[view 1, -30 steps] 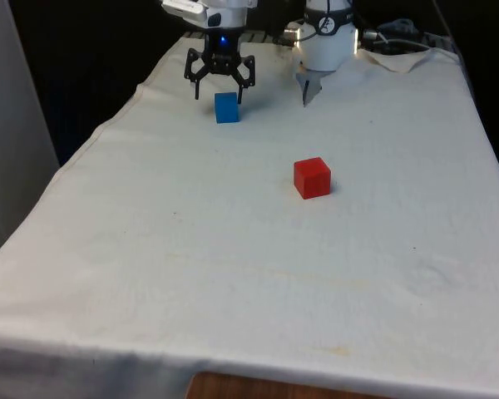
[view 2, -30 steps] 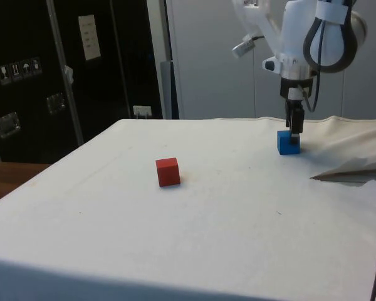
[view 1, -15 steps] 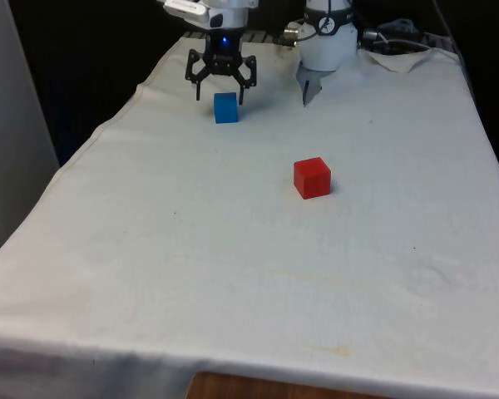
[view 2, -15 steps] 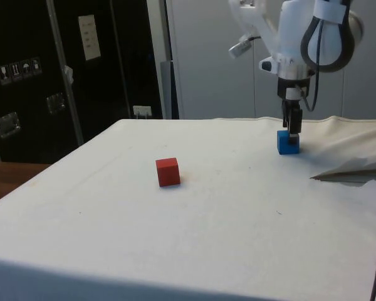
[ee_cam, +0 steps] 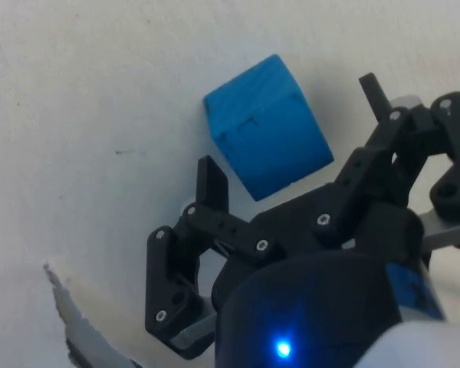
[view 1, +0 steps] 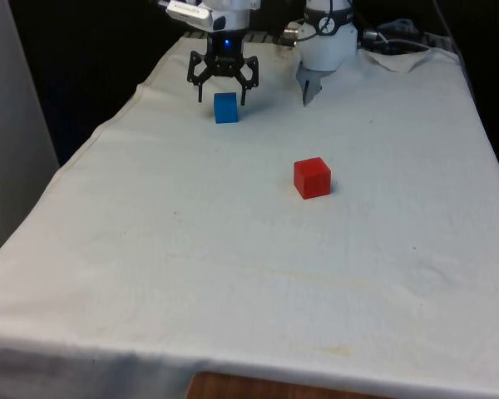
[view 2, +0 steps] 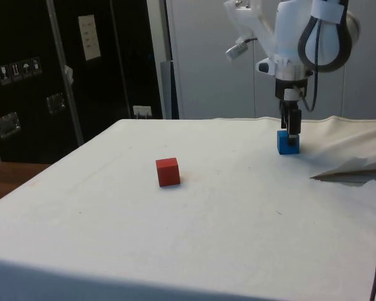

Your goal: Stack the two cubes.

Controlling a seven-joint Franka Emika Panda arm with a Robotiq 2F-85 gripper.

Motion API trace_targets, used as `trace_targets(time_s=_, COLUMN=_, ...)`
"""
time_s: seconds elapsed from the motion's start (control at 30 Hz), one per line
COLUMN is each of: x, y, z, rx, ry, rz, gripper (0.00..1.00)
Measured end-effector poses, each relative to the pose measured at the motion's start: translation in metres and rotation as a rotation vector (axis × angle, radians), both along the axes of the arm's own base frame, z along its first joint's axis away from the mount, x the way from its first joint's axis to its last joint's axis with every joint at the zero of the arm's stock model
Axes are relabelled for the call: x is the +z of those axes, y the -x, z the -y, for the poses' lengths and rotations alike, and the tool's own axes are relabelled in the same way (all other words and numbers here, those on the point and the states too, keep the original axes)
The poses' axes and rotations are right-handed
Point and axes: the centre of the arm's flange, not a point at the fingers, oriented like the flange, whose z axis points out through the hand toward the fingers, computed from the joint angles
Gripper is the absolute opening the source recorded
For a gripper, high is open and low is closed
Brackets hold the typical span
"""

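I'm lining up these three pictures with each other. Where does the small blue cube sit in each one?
Front view: the small blue cube rests on the white cloth at the far end, just below the open black gripper.
Side view: cube on the right, under the gripper.
Wrist view: cube just beyond the fingertips.
Shared landmark: the gripper.

A white cloth (view 1: 233, 274) covers the table, rumpled at the front view's upper right; dark cabinets (view 2: 31, 75) fill the side view's left.
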Motion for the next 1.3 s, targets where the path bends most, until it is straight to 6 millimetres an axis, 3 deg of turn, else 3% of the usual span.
trace_targets(time_s=0.87, x=-0.014, y=0.002, z=0.008, rx=0.010, ry=0.017, rz=-0.055, gripper=1.00)
trace_targets(time_s=0.93, x=-0.014, y=0.002, z=0.008, rx=0.010, ry=0.017, rz=-0.054, gripper=0.89)
trace_targets(time_s=0.97, x=-0.014, y=0.001, z=0.007, rx=0.012, ry=0.018, rz=-0.053, gripper=0.68)
trace_targets(time_s=1.0, x=-0.014, y=0.001, z=0.007, rx=0.012, ry=0.018, rz=-0.053, gripper=0.56)
trace_targets(time_s=1.03, x=-0.014, y=0.001, z=0.007, rx=0.012, ry=0.018, rz=-0.053, gripper=0.56)
trace_targets(time_s=1.17, x=-0.014, y=0.000, z=0.007, rx=0.012, ry=0.017, rz=-0.052, gripper=0.10)
trace_targets(time_s=1.3, x=-0.013, y=0.000, z=0.007, rx=0.012, ry=0.017, rz=-0.051, gripper=0.06)
